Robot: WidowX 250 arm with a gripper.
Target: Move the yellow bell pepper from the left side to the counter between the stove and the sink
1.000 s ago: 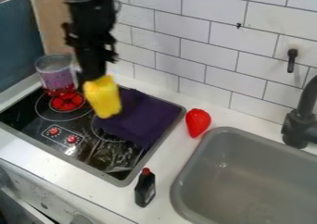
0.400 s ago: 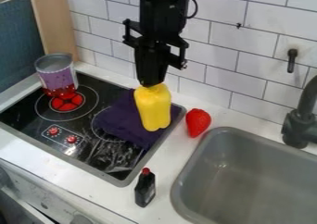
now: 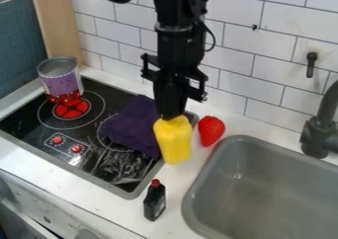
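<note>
Yellow toy pepper (image 3: pixel 174 143) hangs directly below the gripper (image 3: pixel 172 117), which is clamped on its top, long axis nearly upright, beside the red toy strawberry (image 3: pixel 210 131).

purple can (image 3: pixel 61 82), dark cloth (image 3: pixel 132 127) — on stove (image 3: pixel 92 146) | red strawberry (image 3: pixel 210 131) — beside sink (image 3: pixel 264 188) | black bottle (image 3: pixel 155 203) on counter (image 3: pixel 119 209)

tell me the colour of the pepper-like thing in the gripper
Yellow, best seen in the camera view.
</note>
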